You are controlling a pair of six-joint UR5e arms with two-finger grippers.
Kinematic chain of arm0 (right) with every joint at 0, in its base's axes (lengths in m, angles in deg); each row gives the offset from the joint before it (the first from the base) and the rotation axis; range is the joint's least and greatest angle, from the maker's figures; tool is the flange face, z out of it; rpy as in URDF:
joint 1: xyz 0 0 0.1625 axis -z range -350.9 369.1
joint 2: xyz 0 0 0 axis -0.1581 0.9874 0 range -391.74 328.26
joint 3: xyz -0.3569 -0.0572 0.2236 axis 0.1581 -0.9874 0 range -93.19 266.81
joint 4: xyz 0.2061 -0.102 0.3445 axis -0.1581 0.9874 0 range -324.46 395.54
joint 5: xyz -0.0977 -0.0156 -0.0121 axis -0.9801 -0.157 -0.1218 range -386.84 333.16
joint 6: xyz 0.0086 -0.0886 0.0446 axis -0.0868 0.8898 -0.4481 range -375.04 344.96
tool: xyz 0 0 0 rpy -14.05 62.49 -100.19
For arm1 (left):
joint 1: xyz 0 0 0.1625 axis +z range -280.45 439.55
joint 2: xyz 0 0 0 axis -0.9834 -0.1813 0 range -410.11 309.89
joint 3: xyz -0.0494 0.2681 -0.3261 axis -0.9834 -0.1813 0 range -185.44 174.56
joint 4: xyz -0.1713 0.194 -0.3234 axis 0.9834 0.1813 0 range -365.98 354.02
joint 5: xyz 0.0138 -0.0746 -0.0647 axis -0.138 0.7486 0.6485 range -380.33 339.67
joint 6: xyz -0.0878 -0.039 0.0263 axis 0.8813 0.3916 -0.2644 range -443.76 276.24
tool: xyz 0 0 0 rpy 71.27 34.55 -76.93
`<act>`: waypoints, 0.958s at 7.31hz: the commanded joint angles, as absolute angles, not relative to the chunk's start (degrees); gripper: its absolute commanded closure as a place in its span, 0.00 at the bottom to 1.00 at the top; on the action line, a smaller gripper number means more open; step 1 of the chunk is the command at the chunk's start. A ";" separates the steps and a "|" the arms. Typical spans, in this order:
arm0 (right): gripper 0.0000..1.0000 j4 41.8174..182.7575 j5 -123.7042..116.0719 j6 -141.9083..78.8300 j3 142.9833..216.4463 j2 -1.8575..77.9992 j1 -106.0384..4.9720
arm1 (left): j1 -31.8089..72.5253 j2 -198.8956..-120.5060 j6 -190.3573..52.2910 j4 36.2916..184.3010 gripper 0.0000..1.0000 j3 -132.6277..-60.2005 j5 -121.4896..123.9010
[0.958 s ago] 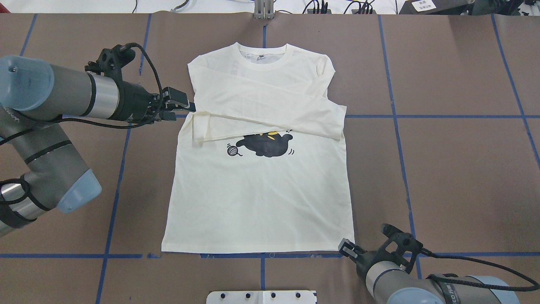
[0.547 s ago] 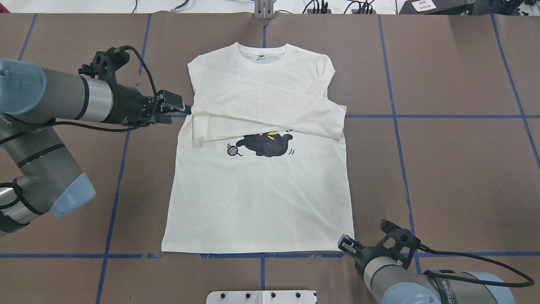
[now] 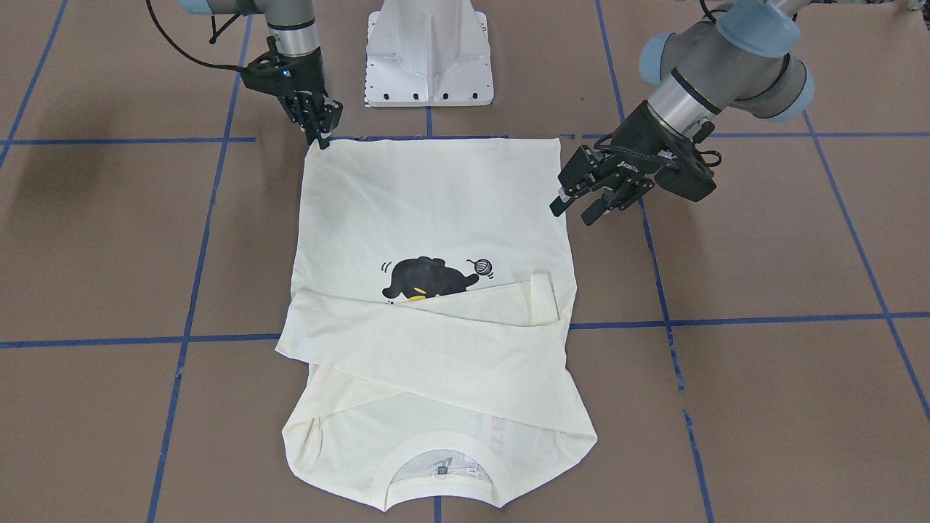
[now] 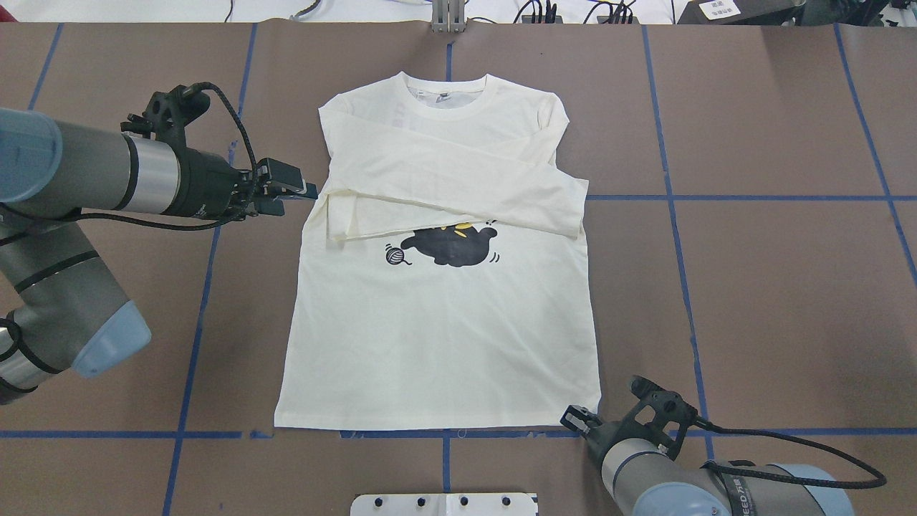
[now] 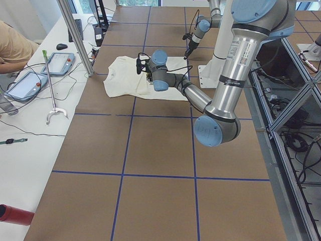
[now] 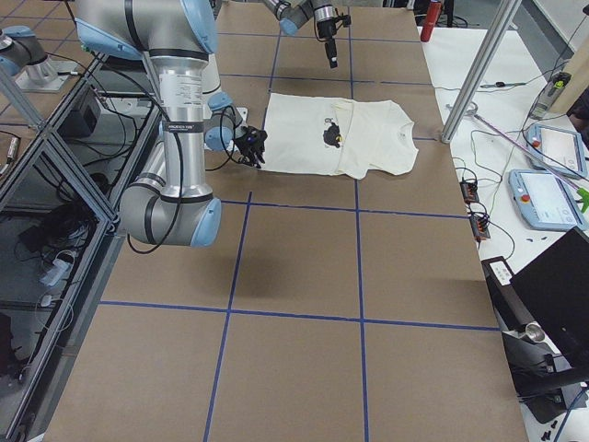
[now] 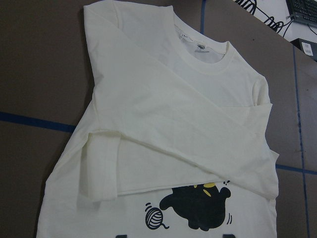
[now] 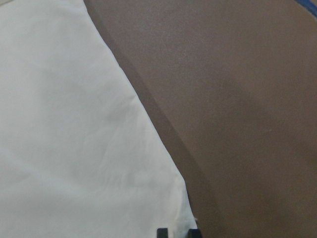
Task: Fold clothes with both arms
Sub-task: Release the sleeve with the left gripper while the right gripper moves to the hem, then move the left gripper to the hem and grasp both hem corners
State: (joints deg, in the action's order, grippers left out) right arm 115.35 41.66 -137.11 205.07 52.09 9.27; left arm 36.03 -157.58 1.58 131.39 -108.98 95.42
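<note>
The cream long-sleeved T-shirt [image 4: 437,337] lies flat and front up on the brown table, collar at the far side. Both sleeves are folded across the chest, above the black cat print [image 4: 451,247]. My left gripper [image 4: 306,192] is open and empty. It hovers just left of the shirt's left edge beside the lower body in the front view [image 3: 572,211]. My right gripper [image 4: 573,416] is at the shirt's near right hem corner. In the right wrist view its fingertips [image 8: 162,233] stand slightly apart, with the corner [image 8: 188,215] just ahead of them.
The white pedestal base [image 3: 429,51] stands at the near table edge, behind the hem. Blue tape lines [image 4: 193,322] cross the brown cover. A side bench with tablets [image 5: 30,83] and a metal post [image 5: 75,35] lies beyond the shirt's collar end.
My left gripper has drawn back to the left, away from the folded sleeve cuff. My right gripper has shifted a little left along the hem corner. The shirt has not moved.
</note>
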 commanded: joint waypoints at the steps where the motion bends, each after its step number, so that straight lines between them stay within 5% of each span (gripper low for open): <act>1: 1.00 115.43 41.72 -135.29 206.59 52.55 8.75 | 36.48 -157.60 2.19 131.39 0.28 -109.15 95.51; 3: 1.00 115.43 41.80 -135.01 210.10 53.42 8.57 | 43.82 -156.12 10.09 123.55 0.28 -113.43 89.33; 5: 1.00 115.43 42.07 -134.83 211.52 54.40 8.57 | 60.86 -148.41 11.41 105.90 0.30 -125.11 69.04; 7: 1.00 115.43 42.16 -134.83 211.61 54.48 8.66 | 67.57 -141.89 17.03 104.15 0.33 -125.50 65.13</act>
